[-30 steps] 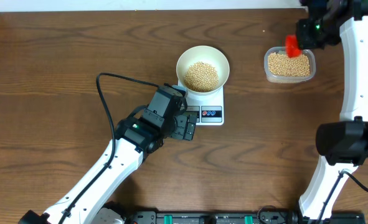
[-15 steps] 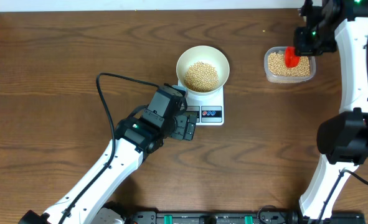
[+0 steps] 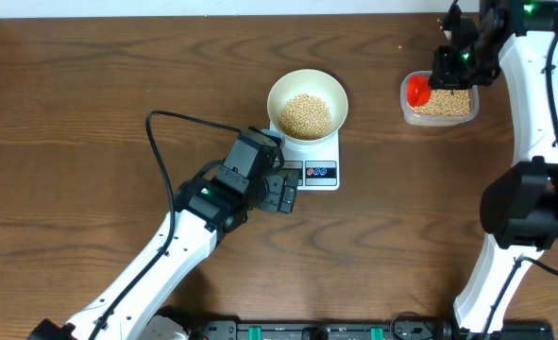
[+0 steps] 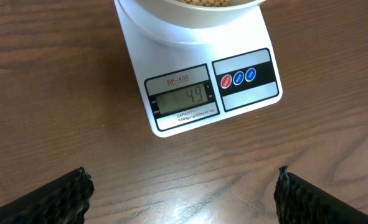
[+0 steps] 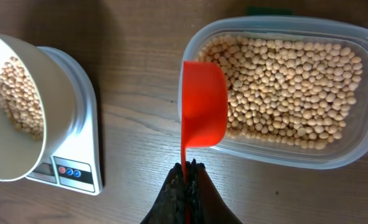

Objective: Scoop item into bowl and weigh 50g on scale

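Left arm reaches in from the near-left of the desk [image 3: 90,94]. The left pincer [image 4: 184,202] hangs just before the scale [image 4: 140,43], jaws spread wide, empty.

Right arm stretches to the far-right corner. The right pincer [image 5: 187,182] is clamped tight on the thin handle of the red scoop [image 5: 203,106], cup over the left end of the clear tub [image 5: 333,158].

Scale face: "SF-400", display 49.

Beans [image 3: 306,114] lie in the bowl [image 3: 272,94] on the scale, just beyond the left pincer; more in the tub.

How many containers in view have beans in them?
2: the white bowl on the scale in the middle, and the clear plastic tub at the far right. No other seems hidden.
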